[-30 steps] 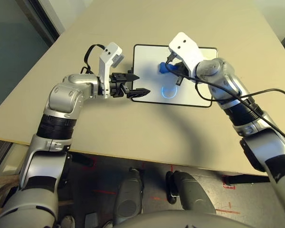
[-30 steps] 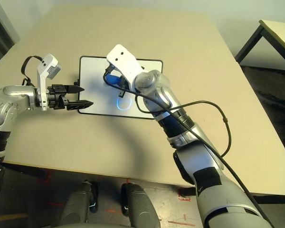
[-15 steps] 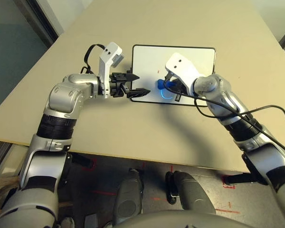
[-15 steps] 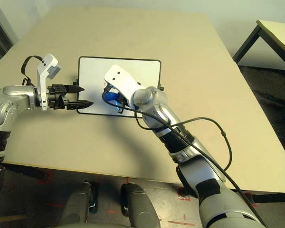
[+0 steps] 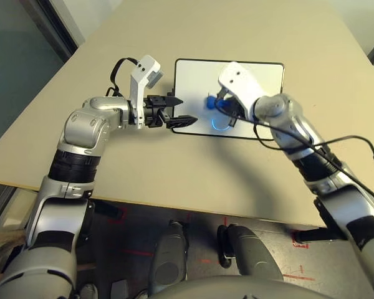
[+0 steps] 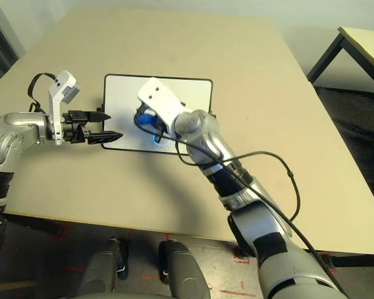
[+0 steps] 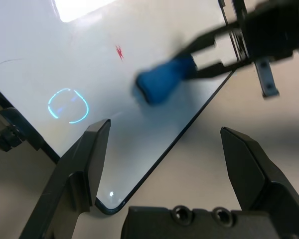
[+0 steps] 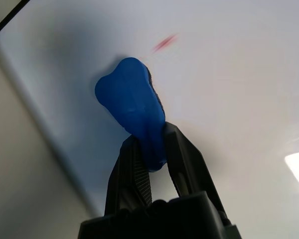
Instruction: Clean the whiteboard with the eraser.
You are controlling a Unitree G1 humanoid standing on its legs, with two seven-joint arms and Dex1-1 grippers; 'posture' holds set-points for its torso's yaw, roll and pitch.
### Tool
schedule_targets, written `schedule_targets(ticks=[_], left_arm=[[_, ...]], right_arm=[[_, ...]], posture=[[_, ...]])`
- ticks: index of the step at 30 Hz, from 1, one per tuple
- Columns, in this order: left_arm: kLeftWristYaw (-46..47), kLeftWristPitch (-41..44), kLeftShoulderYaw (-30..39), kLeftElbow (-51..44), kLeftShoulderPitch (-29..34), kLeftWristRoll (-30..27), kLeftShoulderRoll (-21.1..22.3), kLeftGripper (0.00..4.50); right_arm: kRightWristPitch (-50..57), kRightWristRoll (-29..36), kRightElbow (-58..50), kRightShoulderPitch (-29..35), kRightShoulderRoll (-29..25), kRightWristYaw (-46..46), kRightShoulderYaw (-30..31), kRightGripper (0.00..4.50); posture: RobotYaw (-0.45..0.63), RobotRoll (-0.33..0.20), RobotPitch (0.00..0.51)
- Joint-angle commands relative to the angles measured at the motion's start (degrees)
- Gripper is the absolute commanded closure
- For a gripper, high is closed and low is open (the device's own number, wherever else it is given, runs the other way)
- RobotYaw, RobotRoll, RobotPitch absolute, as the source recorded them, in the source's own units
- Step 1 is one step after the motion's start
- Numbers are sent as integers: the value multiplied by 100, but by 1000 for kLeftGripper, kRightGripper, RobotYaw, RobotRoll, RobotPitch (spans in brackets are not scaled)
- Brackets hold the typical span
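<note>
Right gripper (image 8: 148,132): pinching eraser (image 8: 132,94) over board (image 8: 229,74)
Left gripper (image 7: 165,127): spread, near board's left edge
Red mark (image 7: 119,52): on board

The left arm (image 5: 71,162) rises from the lower left of the left eye view, its gripper (image 7: 164,128) at centre-left, pointing right, fingers apart. The right arm (image 5: 311,146) reaches from lower right toward upper centre; the right gripper (image 8: 157,130) has its fingers partly closed.

a beige table (image 5: 143,168) lies ahead, another table (image 6: 371,47) standing apart from it.
</note>
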Motion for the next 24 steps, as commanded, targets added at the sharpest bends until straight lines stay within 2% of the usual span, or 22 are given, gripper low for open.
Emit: schedule_targets(ticks=[1,8,11,20,24], left_arm=[[5,72,3,-112,58,-54,6,0],[9,75,-7,-115,58,-58,-3,0],[22,74,-6,-123,65,-65,-13,0],[66,77,2,-131,94,-116,27,0],[70,71,0,-120,86,-122,23,0]], right_arm=[[181,-104,177,73,-79,77,133,3934],[-175,0,1290,-886,207,-384,-363,3935],[-263,14,1494,-989,251,-455,-403,3935],[163,-114,153,119,39,46,140,3935],[228,-126,44,180,4,92,147,3935]], posture=[[3,0,149],[0,0,146],[3,0,146],[8,0,148],[8,0,150]])
